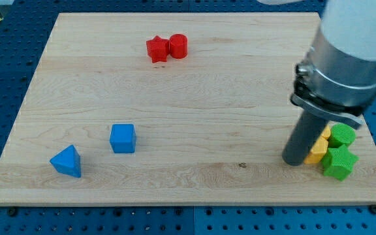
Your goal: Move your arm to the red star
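Observation:
The red star (156,49) lies near the view's top, left of centre, touching a red cylinder on its right. My tip (295,160) rests on the board at the view's lower right, far from the red star, right beside a yellow block (317,149).
A green block (343,135) and a green star (339,162) sit against the yellow block at the lower right. A blue cube (123,138) and a blue triangular block (67,161) lie at the lower left. The wooden board (194,98) has blue pegboard around it.

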`<action>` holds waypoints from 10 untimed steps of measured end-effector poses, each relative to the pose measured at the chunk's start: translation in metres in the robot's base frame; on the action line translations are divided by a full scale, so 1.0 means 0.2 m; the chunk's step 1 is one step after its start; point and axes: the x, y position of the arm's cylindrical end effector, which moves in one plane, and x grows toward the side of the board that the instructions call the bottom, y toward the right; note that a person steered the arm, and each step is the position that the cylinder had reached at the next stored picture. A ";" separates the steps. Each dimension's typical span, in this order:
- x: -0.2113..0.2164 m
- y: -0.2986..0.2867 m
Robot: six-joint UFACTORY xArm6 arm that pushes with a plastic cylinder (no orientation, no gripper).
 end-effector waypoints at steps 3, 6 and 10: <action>0.14 -0.51; 0.18 -0.94; -0.07 -0.94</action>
